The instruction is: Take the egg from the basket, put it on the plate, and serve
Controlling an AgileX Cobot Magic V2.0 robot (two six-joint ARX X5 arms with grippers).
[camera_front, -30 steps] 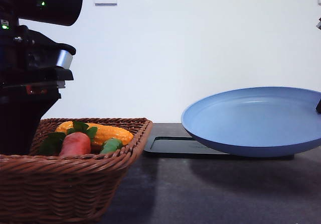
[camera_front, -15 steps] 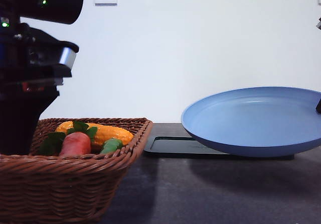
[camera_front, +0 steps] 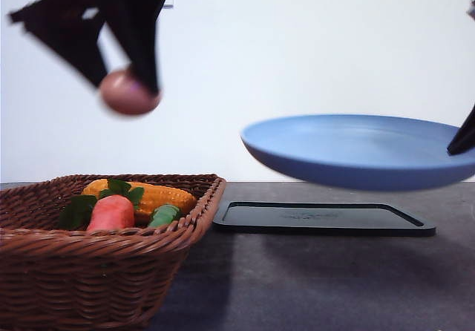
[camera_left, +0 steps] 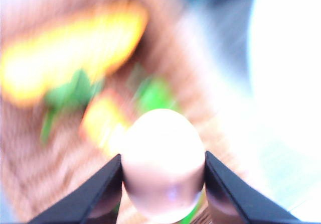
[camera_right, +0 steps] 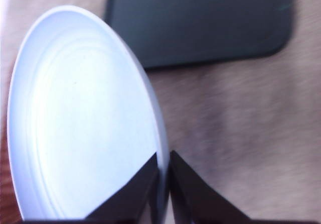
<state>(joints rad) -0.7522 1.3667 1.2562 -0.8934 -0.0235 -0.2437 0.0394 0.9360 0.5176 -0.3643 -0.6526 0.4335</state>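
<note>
Aloft, smooth brownish-pink egg (camera_front: 129, 93) clamped in left pincer (camera_left: 163, 181), right pincer (camera_right: 163, 176) pinching blue plate (camera_front: 356, 153) rim.

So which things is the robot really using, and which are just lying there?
Using:
- egg, pinched in the left hand
- blue plate, gripped by its rim in the right hand, lifted off the table

Just lying about:
- wicker basket
- toy carrot
- toy corn
- black tray

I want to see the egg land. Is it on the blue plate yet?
No, the egg hangs in the left gripper high above the basket, apart from the plate.
</note>
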